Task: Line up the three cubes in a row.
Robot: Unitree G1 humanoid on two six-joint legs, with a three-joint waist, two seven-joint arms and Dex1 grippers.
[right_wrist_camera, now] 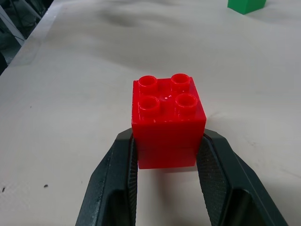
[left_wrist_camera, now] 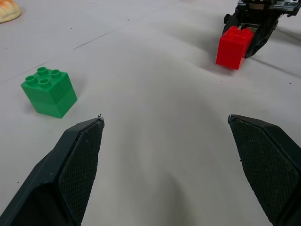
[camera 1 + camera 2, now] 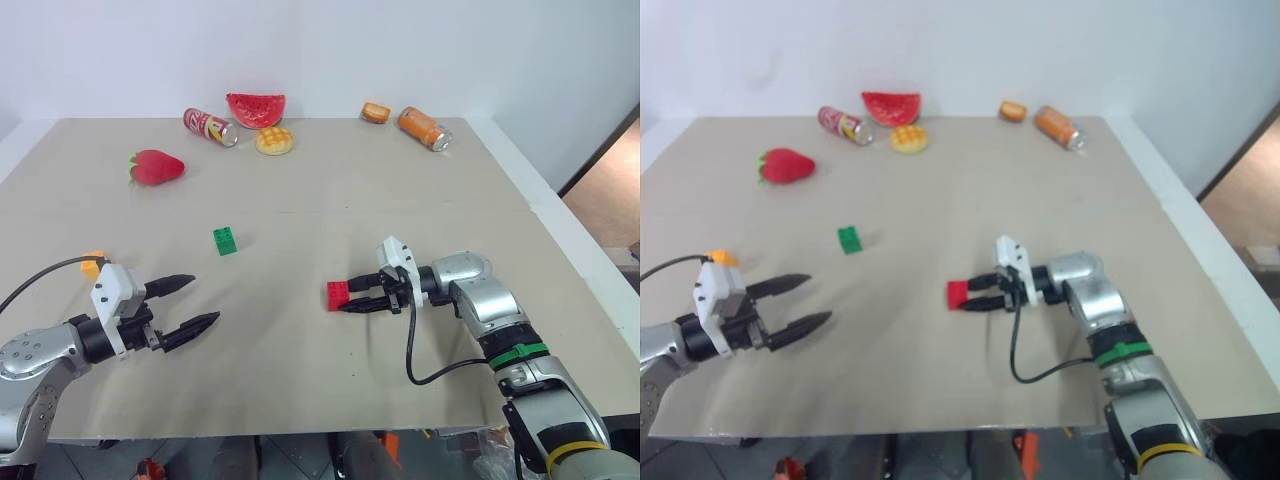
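Observation:
My right gripper (image 3: 350, 298) is shut on the red cube (image 3: 338, 295) near the middle of the table, pointing left. In the right wrist view both fingers (image 1: 117, 169) press on the sides of the red cube (image 1: 168, 117), studs up; I cannot tell whether it rests on the table or hangs just above it. The green cube (image 3: 225, 241) stands free on the table, farther back and to the left. My left gripper (image 3: 205, 299) hovers open and empty at the front left, with the green cube (image 2: 49, 92) ahead of it. The orange-yellow cube (image 3: 92, 264) peeks out behind the left wrist.
Along the table's far side lie a toy strawberry (image 3: 156, 167), a red can (image 3: 211, 126), a watermelon slice (image 3: 256, 107), a yellow bun (image 3: 274, 140), a small orange bread toy (image 3: 376, 112) and an orange can (image 3: 424, 128). The table's right edge (image 3: 575, 250) runs close to my right arm.

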